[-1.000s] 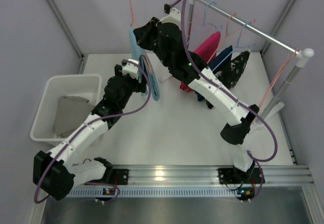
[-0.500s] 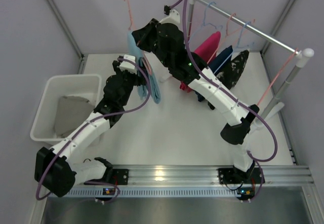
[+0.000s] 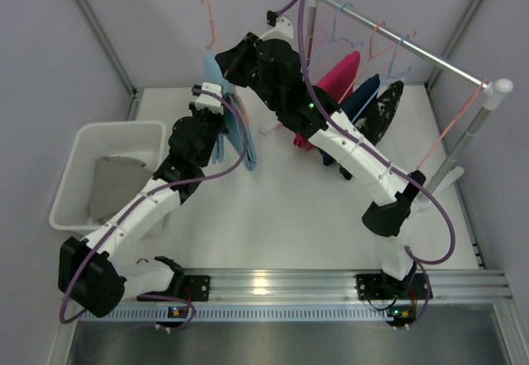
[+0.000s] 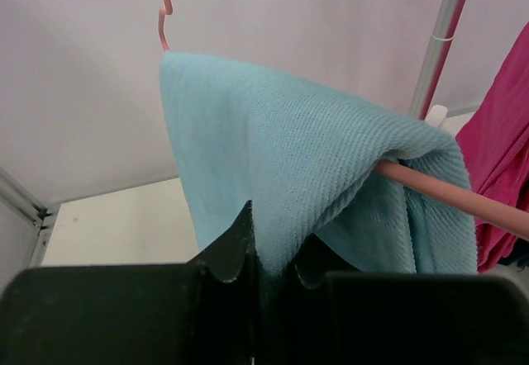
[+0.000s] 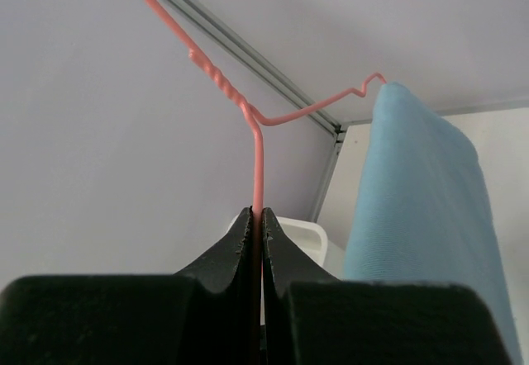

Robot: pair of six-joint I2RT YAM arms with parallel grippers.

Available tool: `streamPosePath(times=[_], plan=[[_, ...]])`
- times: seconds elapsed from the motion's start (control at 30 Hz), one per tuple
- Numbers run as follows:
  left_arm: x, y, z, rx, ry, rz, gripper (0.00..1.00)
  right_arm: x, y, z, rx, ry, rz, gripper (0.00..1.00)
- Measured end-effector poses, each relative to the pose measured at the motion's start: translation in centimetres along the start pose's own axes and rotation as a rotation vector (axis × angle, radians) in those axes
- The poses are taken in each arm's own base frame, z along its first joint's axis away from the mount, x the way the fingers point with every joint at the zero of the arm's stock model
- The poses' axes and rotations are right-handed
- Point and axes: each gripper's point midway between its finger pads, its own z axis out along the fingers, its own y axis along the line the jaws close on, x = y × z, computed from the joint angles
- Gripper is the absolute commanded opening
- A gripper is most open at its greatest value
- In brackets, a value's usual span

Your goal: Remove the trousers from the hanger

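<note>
My right gripper (image 5: pixel 257 231) is clenched on the thin wire shoulder of the pink hanger (image 5: pixel 258 163) and holds it in the air over the 11 o'clock part of the desk (image 3: pixel 289 208). The sky-blue trousers (image 4: pixel 297 158) hang folded over the lower bar of this hanger. My left gripper (image 4: pixel 269 253) is closed on a fold of the cloth on my near side, just under the bar. The grey trousers (image 3: pixel 116 185) lie in the white bin (image 3: pixel 64 185) at 9 o'clock, so I judge the blue pair is the one in work.

To do this step well, I should pull with the left arm across the bar, down and toward 8 o'clock, so the far half slides over it. Pulling along the bar could make the cloth catch on the bent end of the wire. The wire is thin and may turn between my right fingers, so that arm must stay firm, or rise a little against the pull. I should go slowly, and move to the bin only when the whole cloth is free of the bar.
</note>
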Motion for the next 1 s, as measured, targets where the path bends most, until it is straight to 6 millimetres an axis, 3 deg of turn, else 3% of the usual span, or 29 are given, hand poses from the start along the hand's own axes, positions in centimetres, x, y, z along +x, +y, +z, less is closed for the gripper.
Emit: streamPosePath(times=[0.07, 0.33, 0.5, 0.8, 1.0], plan=[[-0.1, 0.1, -0.2, 0.002, 0.01, 0.01, 0.0, -0.1, -0.2, -0.3, 0.003, 0.001, -0.013, 0.0], [-3.0, 0.1, -1.2, 0.038, 0.03, -0.01, 0.0, -0.4, -1.7, -2.1, 0.02, 0.009, -0.052, 0.0], [-7.1, 0.8, -1.4, 0.028, 0.001, -0.032, 0.0, 0.4, -3.1, -3.2, 0.029, 0.033, -0.075, 0.0], [-15.2, 2.1, -2.1, 0.008, -0.126, -0.094, 0.0, 5.2, -7.5, -3.2, 0.102, 0.137, -0.119, 0.0], [-19.8, 3.8, -1.9, -0.064, -0.197, -0.08, 0.0, 7.3, -8.9, -3.2, 0.119, 0.192, -0.123, 0.0]])
